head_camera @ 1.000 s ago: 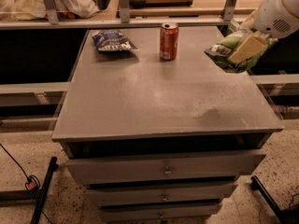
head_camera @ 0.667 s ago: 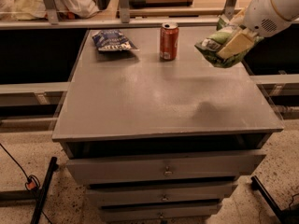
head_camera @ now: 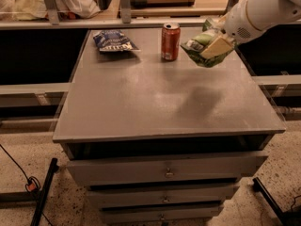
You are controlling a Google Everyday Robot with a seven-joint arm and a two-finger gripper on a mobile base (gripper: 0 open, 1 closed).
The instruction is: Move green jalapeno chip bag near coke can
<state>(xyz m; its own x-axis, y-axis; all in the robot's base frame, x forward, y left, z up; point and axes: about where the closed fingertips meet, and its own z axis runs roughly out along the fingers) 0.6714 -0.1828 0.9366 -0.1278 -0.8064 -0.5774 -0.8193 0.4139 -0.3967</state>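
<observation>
I'm in the carry step. My gripper point(head_camera: 215, 44), in the upper right of the frame, has its jaws pinching the green jalapeno chip bag point(head_camera: 203, 59). The bag hangs in the air over the cabinet top point(head_camera: 141, 102), just right of the coke can point(head_camera: 170, 41) and apart from it. Its shadow falls lower on the grey surface, so I judge it well off the top. Next I need to lower it beside the can without knocking the can, then let go. The bag looks crumpled, light green with 1 white patch.
</observation>
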